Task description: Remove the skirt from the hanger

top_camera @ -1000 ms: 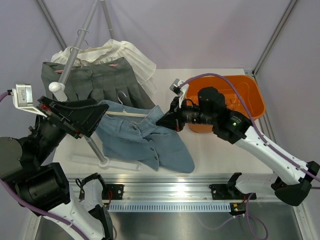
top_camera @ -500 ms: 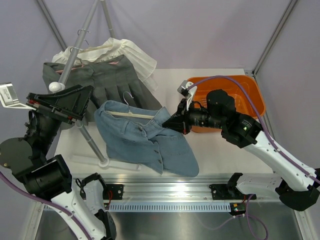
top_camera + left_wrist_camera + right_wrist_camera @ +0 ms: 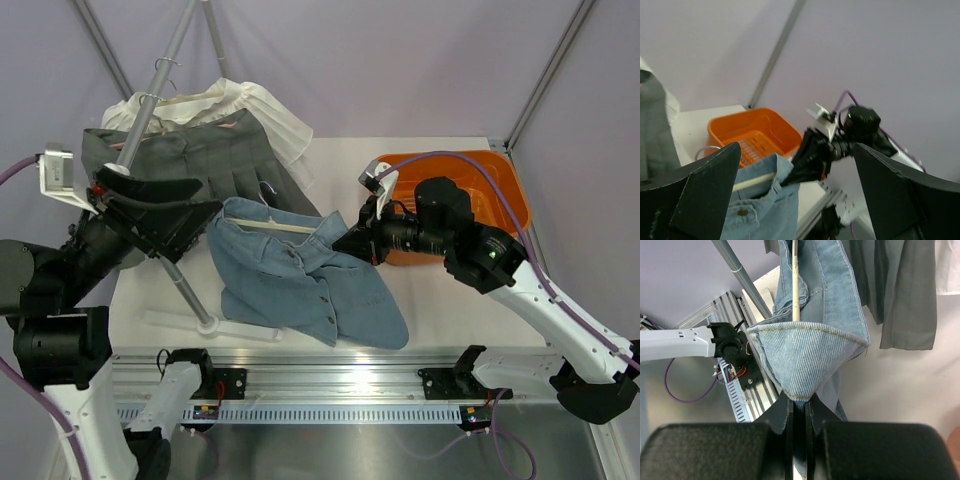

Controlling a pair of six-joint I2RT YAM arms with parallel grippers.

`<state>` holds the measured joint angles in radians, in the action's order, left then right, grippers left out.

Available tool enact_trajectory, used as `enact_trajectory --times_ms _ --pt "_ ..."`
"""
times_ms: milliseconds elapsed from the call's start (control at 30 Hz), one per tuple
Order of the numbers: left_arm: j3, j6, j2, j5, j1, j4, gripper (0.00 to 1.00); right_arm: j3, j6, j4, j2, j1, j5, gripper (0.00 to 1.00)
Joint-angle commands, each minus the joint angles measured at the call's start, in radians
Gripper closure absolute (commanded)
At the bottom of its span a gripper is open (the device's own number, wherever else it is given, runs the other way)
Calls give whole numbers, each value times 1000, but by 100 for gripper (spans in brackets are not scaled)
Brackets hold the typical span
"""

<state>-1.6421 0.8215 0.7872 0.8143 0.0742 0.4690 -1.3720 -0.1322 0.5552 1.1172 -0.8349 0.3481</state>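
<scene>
The blue denim skirt (image 3: pixel 300 285) hangs on a pale wooden hanger (image 3: pixel 268 228) just left of the orange plastic basket (image 3: pixel 503 196). Between the basket and the skirt, the right gripper (image 3: pixel 799 402) is clamped on a pinched fold of the skirt's waistband at the hanger's near end. Farther left of the basket, beyond the skirt, the left gripper (image 3: pixel 208 198) has its fingers spread wide, holding nothing.

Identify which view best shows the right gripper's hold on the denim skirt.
Right wrist: the right gripper pinches a fold of the denim skirt close up. Top external shows it small; left wrist, distant and dark.
</scene>
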Motion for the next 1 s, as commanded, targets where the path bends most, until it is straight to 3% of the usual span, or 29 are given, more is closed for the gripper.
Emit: enact_trajectory --times_ms 0,167,367,567,667,833,967 --pt "19 -179 35 16 -155 117 1 -25 16 -97 -36 13 -15 100" --pt "145 -289 -58 31 -241 144 2 -9 5 -90 -60 14 -21 100" --pt "151 -489 -89 -162 -318 364 8 -16 -53 -34 -74 14 -8 100" --pt "313 -380 -149 -237 -317 104 23 21 -144 -26 -126 13 15 100" --pt "301 -372 -129 -265 -318 89 30 42 -184 -31 -148 14 23 100" --pt "249 -422 -137 -328 -318 115 27 80 -225 -41 -204 13 3 100" --pt "199 -515 -152 -310 -318 139 13 88 -233 -18 -227 14 -37 100"
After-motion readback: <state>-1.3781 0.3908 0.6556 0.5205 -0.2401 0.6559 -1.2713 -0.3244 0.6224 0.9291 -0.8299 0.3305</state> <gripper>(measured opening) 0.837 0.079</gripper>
